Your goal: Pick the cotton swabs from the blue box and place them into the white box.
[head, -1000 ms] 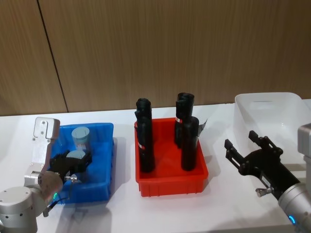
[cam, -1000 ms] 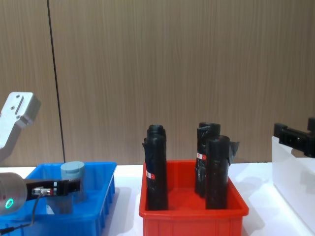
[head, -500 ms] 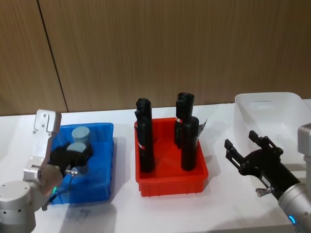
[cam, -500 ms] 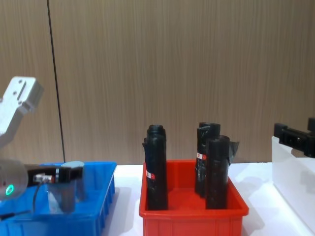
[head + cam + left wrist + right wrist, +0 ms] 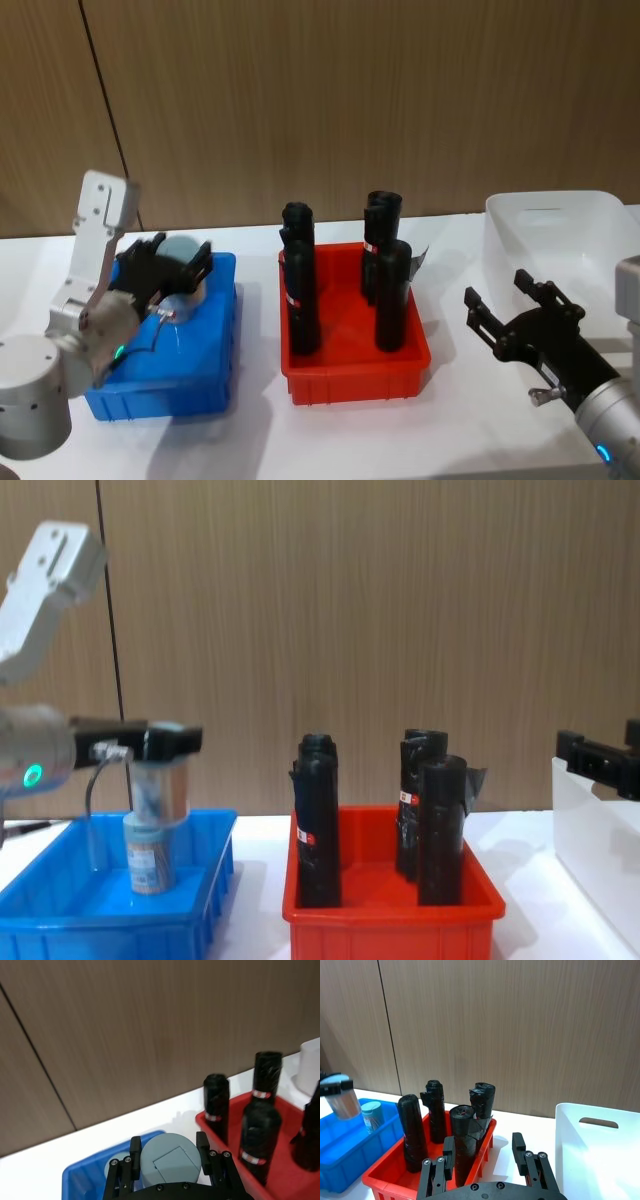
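The left pincer (image 5: 172, 272) hangs over the far end of the blue box (image 5: 160, 395), clenched on a swab jar (image 5: 160, 788); its fingers (image 5: 135, 1146) press the sides of the jar's pale lid; the jar is upright in the air, its base above the box floor. A second jar (image 5: 148, 852) stands upright inside the box, below and just beside the held one; in the chest view the two overlap, so whether they touch cannot be told.

Right of the blue box, on the white worktop (image 5: 400, 430), sits a red bin (image 5: 350, 385) with black rolls (image 5: 300, 300) standing in it; the white box (image 5: 600, 205) stands at the worktop's right end — well apart from the blue box, the red bin between them.

The right pincer (image 5: 508, 297) hovers over the worktop beside the red bin and in front of the white box — released, fingers spread, grasping nothing.
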You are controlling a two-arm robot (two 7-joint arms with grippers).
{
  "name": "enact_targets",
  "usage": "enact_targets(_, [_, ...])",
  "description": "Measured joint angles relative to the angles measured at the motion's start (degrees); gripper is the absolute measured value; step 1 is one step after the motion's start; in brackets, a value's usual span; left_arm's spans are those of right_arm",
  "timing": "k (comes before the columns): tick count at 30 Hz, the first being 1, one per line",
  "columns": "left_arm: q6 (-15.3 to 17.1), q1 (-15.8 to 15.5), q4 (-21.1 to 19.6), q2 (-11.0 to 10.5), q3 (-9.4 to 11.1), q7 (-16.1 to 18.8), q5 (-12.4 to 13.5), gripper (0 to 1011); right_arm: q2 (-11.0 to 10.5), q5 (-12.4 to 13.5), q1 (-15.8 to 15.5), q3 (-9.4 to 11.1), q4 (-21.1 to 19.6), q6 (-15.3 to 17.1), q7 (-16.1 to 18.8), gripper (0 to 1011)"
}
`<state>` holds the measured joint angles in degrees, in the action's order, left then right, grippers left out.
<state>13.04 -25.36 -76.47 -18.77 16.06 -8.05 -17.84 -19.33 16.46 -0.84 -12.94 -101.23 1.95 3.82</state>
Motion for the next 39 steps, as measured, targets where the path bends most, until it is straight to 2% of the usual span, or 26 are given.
enact_targets(7, [-0.1,-0.1,-4.3,-0.1,0.0,-3.6,-0.2,669,0.0,0.0,0.0,0.0,0.0,0.0,0.0,711])
enact_targets(20, [0.2,-1.9,-8.8,1.3,1.0,-11.1,-2.1,669,0.0,0.0,0.0,0.0,0.0,0.0,0.0,712])
enact_targets(29, [1.2,-4.4,-9.5,3.4,2.6,-16.8,-2.2,669,0.0,0.0,0.0,0.0,0.0,0.0,0.0,711])
enact_targets(39, [2.3,-7.1,-8.1,5.7,4.1,-21.2,-1.3,669,0.0,0.0,0.0,0.0,0.0,0.0,0.0,711])
